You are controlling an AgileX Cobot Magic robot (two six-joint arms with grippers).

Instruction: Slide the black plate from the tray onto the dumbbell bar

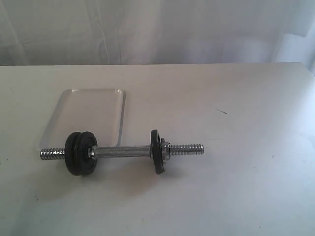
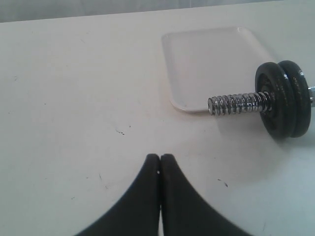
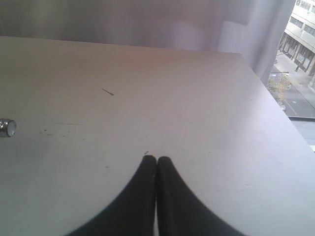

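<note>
Lying across the counter (image 1: 246, 187), we record one dumbbell bar (image 1: 123, 151), chrome, threaded at both ends. We find the black plate (image 1: 74, 153) on the bar's left end, upright, touching a second black disc (image 1: 86, 152), off the tray (image 1: 83, 115) just behind. We list a third disc (image 1: 156, 151) with nut (image 1: 167, 147) at the right end. We log the left tool (image 2: 159, 158) and right tool (image 3: 156, 160) as pressed together, pinching nothing.

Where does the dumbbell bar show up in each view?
Exterior: the dumbbell bar lies across the lower middle, just in front of the tray.
Left wrist: its threaded end and two black discs, near the tray's corner.
Right wrist: only a shiny bar tip at the frame edge.
Shared landmark: the tray, exterior and left wrist only.
</note>
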